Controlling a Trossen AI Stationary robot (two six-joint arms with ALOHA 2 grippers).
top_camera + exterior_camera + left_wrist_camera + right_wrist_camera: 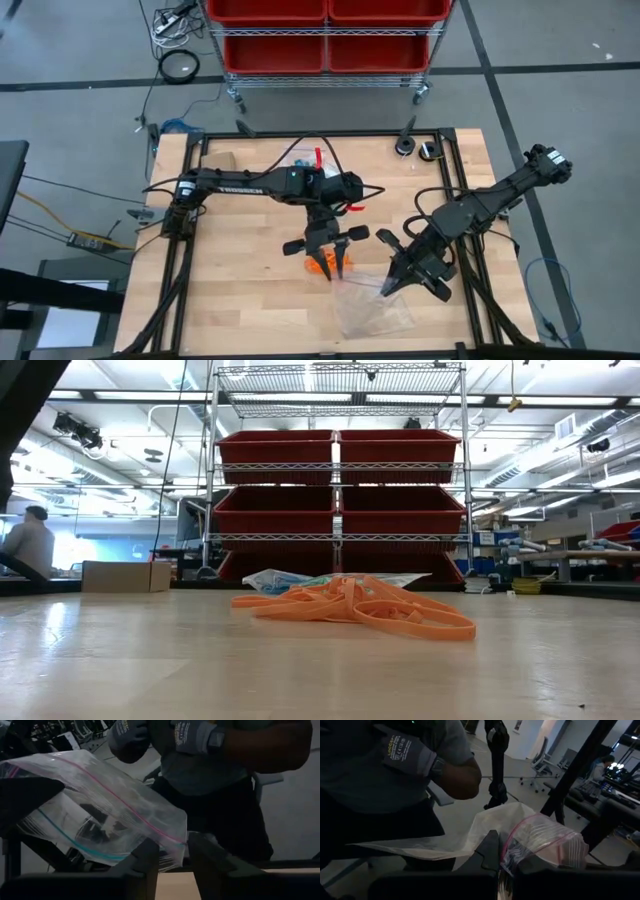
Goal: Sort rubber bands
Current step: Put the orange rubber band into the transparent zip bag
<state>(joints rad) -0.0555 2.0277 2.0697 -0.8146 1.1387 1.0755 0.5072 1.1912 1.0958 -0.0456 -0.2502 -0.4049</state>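
A pile of orange rubber bands (360, 610) lies on the wooden table (240, 300), just under my left gripper (335, 258). That gripper is raised over the table's middle. Its fingers stand apart, with one corner of a clear zip bag (115, 815) between them. My right gripper (392, 285) is raised to the right of it and is shut on the bag's other end. The bag has a pink and a teal zip line. It hangs in the air between the two grippers. My right gripper pinches the clear zip bag between its two fingers at the end with the pink zip line (512, 847). The fingers come at it roughly level, and the bag is lifted clear of the table. My left gripper has the bag's corner (172, 855) between its fingers (145, 865); I cannot tell whether they touch it.
A person with grey gloves (192, 735) stands at the table's near edge, close beyond both grippers. Another clear bag (300, 160) with blue and green contents lies toward the far edge. Two small round things (415, 148) sit at the far right. A rack of red bins (325, 35) stands behind the table.
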